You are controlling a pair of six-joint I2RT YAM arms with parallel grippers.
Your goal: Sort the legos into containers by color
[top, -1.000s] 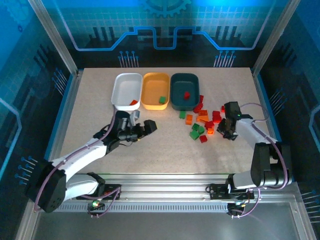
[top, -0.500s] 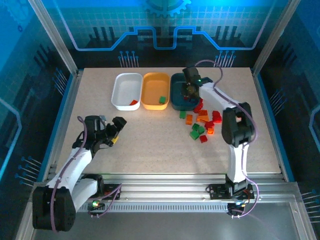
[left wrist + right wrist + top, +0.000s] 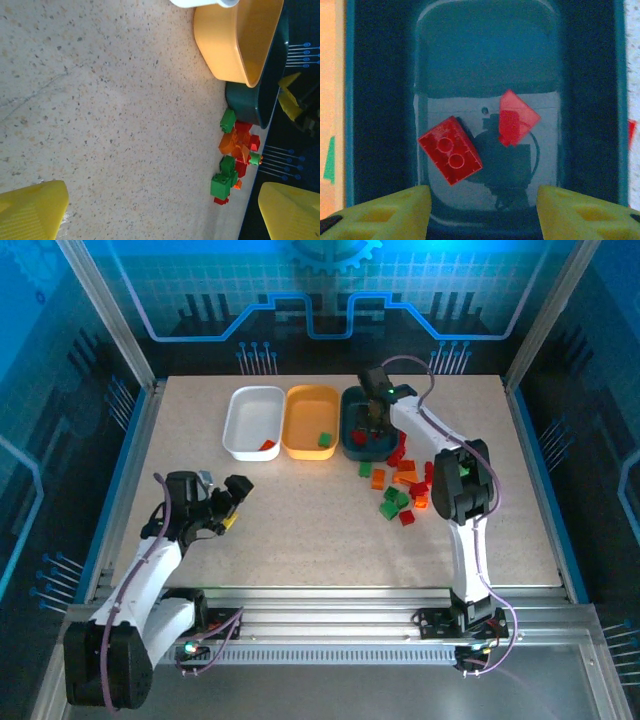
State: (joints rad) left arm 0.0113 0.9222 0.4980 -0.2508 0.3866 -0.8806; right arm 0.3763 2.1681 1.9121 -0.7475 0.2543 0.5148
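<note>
Three containers stand in a row at the back: a white tray, an orange-yellow tray and a dark teal tray. My right gripper hangs open over the teal tray. Below its jaws lie two red bricks, free of the fingers. One red brick rests in the white tray and a green one in the orange-yellow tray. Loose red, orange and green legos lie on the table right of the trays. My left gripper is open and empty at the left front.
In the left wrist view the lego pile lies beside the teal tray, with bare speckled tabletop between my left gripper and them. Blue frame rails border the table.
My right arm swung from the lego pile to above the teal tray and opened, leaving a second red brick there. My left arm moved left from in front of the orange-yellow tray.
</note>
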